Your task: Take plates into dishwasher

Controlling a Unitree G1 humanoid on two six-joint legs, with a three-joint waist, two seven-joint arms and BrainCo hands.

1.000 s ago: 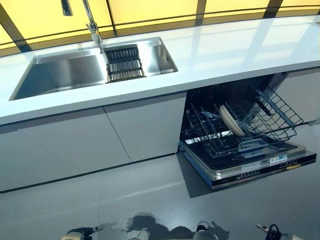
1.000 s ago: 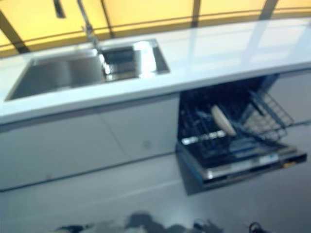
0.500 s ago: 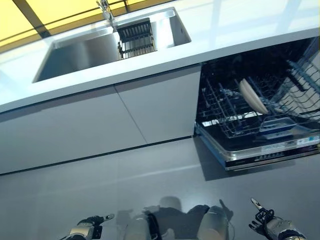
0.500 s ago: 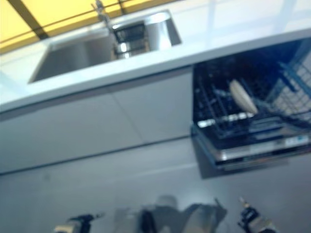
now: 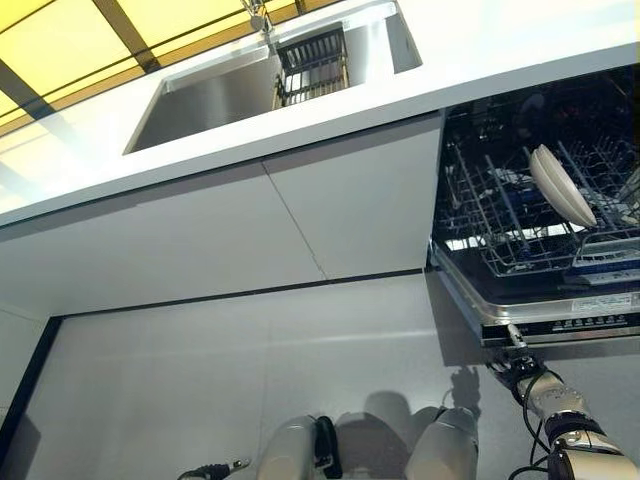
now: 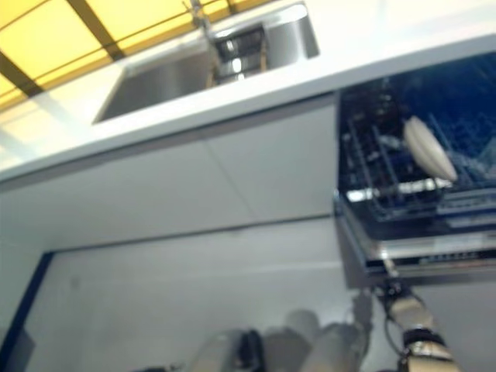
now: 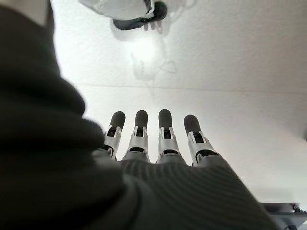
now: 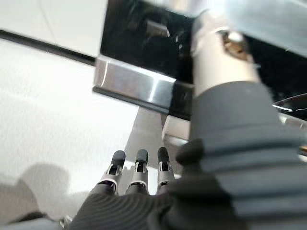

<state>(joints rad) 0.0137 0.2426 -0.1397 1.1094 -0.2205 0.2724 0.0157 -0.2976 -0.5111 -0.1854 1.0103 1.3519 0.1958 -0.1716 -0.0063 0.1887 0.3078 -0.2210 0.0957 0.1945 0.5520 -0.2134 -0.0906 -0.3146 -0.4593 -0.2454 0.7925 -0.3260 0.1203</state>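
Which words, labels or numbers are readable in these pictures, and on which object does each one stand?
None can be read.
Dishwasher door: small markings along its front control strip, too small to read.
Lower rack: a pale label at its front, too blurred to read.
Nowhere else shows print.

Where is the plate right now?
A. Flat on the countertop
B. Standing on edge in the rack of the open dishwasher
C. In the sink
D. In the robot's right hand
B: the white plate stands tilted on edge among the wires of the lower rack in the open dishwasher, while the right hand below the door has straight fingers and holds nothing.
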